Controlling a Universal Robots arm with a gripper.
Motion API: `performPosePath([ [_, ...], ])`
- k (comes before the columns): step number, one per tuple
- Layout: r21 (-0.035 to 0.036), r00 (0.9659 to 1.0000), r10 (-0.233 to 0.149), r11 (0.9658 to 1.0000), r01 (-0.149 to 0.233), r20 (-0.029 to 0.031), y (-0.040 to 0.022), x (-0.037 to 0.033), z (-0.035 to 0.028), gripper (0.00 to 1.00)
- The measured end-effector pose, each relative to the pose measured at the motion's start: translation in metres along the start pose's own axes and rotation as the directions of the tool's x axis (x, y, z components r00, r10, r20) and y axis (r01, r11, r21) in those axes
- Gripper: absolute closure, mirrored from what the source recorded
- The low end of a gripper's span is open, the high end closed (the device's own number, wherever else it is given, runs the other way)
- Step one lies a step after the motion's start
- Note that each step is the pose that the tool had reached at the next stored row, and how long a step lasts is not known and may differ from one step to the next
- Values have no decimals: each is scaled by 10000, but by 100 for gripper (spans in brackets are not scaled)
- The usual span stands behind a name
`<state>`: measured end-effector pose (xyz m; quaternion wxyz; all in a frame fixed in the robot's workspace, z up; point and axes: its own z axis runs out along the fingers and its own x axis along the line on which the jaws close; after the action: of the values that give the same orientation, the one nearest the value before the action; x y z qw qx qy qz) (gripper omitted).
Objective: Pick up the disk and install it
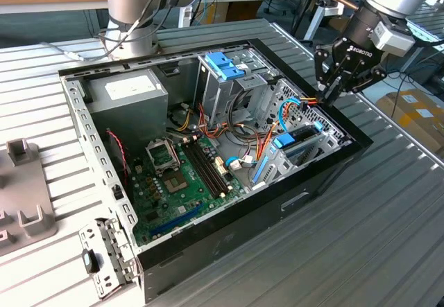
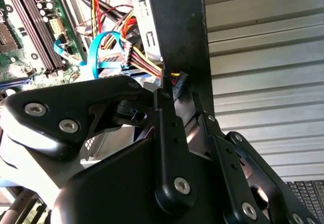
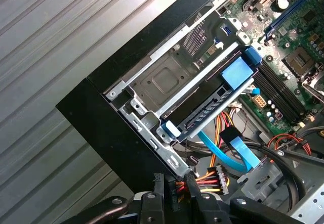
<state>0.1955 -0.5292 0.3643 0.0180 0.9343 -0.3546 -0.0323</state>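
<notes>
Black gripper (image 1: 326, 98) fingers pinched nearly together on a cable connector (image 3: 183, 184) (yellow, red wires) beside the disk (image 1: 300, 143).

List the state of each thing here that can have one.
computer case: side panel off, lying open on the table.
disk: seated in the drive bay by the case's exterior-view right edge.
gripper: shut on a connector of the yellow and red cable bundle.
processor socket: empty.
</notes>
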Motion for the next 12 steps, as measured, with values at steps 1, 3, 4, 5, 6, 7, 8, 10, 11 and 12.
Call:
performPosePath([
  [1, 0, 10000, 0, 10000, 0, 0, -6, 11, -1, 70],
  [3, 2, 10000, 0, 10000, 0, 2, -7, 20, -1, 70],
  [4, 3, 10000, 1, 10000, -1, 3, -7, 20, 0, 70],
  [5, 4, 10000, -1, 10000, 1, 3, -7, 21, 0, 70],
  [6, 4, 10000, 0, 10000, 0, 3, -7, 21, 0, 70],
  [7, 4, 10000, -1, 10000, 1, 3, -7, 21, -1, 70],
  [8, 4, 10000, -1, 10000, 1, 4, -7, 21, 0, 70],
  [10, 5, 10000, 0, 10000, 0, 4, -7, 21, 0, 70],
  [11, 5, 10000, 0, 10000, 0, 4, -7, 21, 0, 70],
  [12, 5, 10000, -1, 10000, 1, 4, -7, 21, 0, 71],
])
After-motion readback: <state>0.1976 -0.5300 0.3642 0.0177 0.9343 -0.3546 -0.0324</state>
